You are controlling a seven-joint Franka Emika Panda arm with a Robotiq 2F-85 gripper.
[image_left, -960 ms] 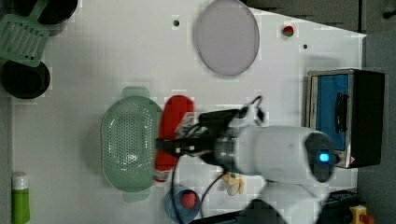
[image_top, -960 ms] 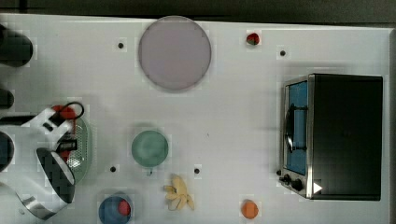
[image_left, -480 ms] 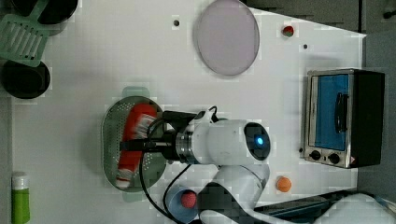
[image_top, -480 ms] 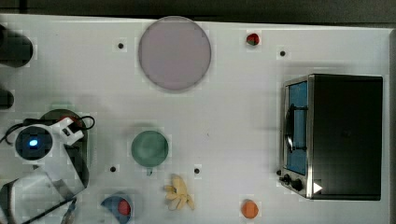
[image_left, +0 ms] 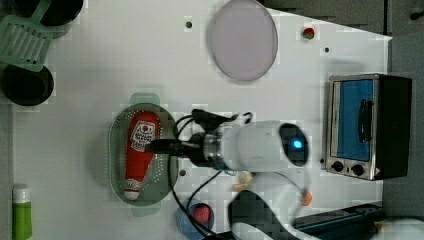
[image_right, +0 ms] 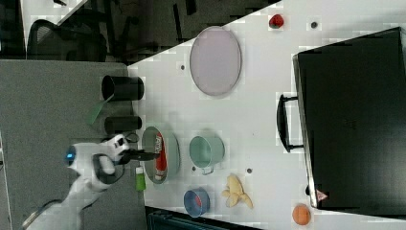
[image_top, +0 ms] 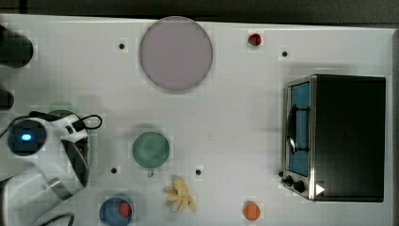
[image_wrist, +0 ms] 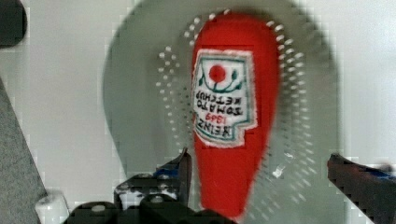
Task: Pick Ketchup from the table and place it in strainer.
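Note:
The ketchup point(image_left: 140, 150), a red squeeze bottle with a white label, lies flat inside the pale green strainer point(image_left: 116, 150), its white cap pointing toward the left view's bottom. My gripper point(image_left: 152, 146) hovers over the bottle's middle. In the wrist view the ketchup point(image_wrist: 233, 116) rests on the strainer's point(image_wrist: 140, 93) holed bottom, and my gripper point(image_wrist: 261, 170) is open, its dark fingers point(image_wrist: 180, 170) standing apart on either side of the bottle. In the right view the ketchup point(image_right: 159, 153) lies in the strainer point(image_right: 173, 155) with my gripper point(image_right: 147, 155) beside it.
A dark green cup point(image_top: 150, 149) stands to the top view's right of my arm point(image_top: 47, 155). A greyish plate point(image_top: 175, 54), a banana point(image_top: 181, 197), a blue bowl point(image_top: 114, 211), an orange ball point(image_top: 251, 210) and a toaster oven point(image_top: 336, 136) are around. A green bottle point(image_left: 21, 212) stands near the strainer.
A second ago I held the ketchup just beside the strainer. I carried it over the strainer, and my jaws opened, leaving the bottle lying in the basket.

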